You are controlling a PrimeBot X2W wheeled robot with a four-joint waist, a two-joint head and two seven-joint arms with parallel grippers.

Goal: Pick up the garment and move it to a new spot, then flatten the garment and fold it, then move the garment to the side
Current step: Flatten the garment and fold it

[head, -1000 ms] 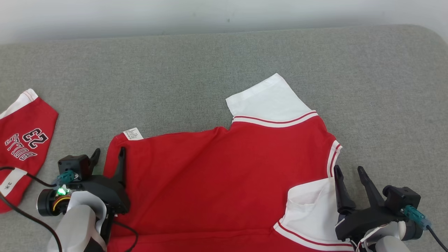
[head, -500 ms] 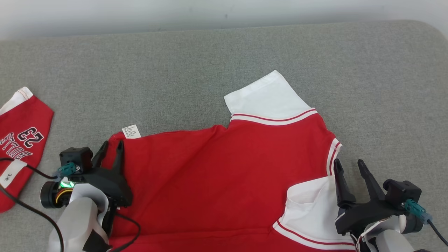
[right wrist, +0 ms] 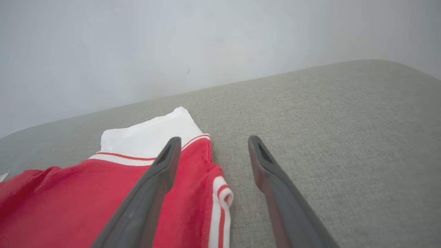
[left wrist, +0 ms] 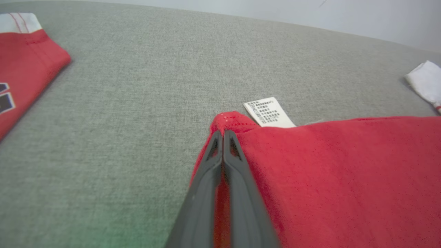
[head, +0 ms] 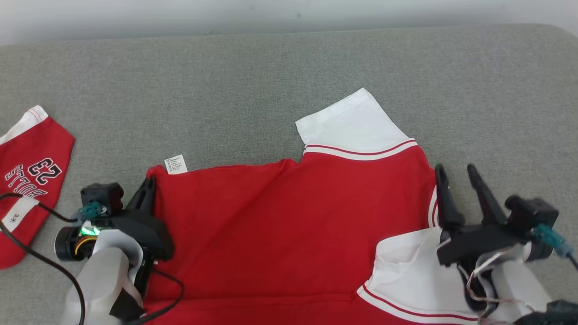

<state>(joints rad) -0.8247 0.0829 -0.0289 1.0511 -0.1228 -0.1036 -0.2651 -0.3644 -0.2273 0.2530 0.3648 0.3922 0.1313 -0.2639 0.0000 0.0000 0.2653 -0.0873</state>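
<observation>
Garment (head: 289,225), red, lies spread over the lower centre of the head view on the grey fabric surface (head: 226,90). Its left corner, beside the white label (head: 175,164), is pinched in the left end effector (head: 148,186). The right end effector (head: 455,170) stands wide, straddling its right edge.

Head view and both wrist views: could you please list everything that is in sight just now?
shirt: one, red with white sleeves and trim, spread across the middle of the cushion
label: one, white, at the shirt's far left corner
jersey: one, red with dark lettering, at the left edge
cushion: one, grey, under everything
wall: one, pale, behind
left gripper: one, dark, shut on the shirt's left corner
right gripper: one, dark, open, at the shirt's right edge
</observation>
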